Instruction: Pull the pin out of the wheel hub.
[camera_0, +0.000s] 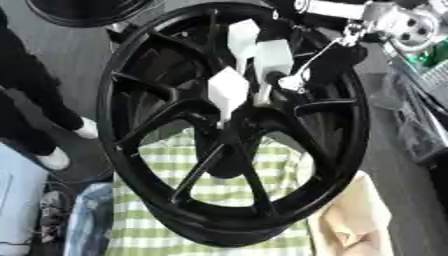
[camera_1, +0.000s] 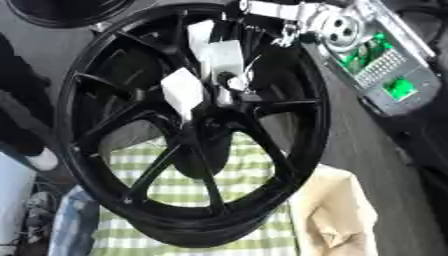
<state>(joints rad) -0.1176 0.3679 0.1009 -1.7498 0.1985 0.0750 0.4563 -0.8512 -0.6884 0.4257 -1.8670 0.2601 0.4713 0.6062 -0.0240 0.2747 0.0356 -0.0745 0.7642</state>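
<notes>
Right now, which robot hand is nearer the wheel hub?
Right. The right hand reaches in from upper right, at the wheel hub; the left hand is out of view.

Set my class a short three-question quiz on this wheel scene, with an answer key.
1. True or false: the wheel is silver.
2. What shows through the gaps between the wheel's lower spokes? A) a green-and-white checked cloth B) a red toolbox C) a blue bucket
3. From which corner of the view does the robot's arm reach toward the hub?

Key
1. False: the wheel is black.
2. A.
3. The upper right, so it is the right arm.
</notes>
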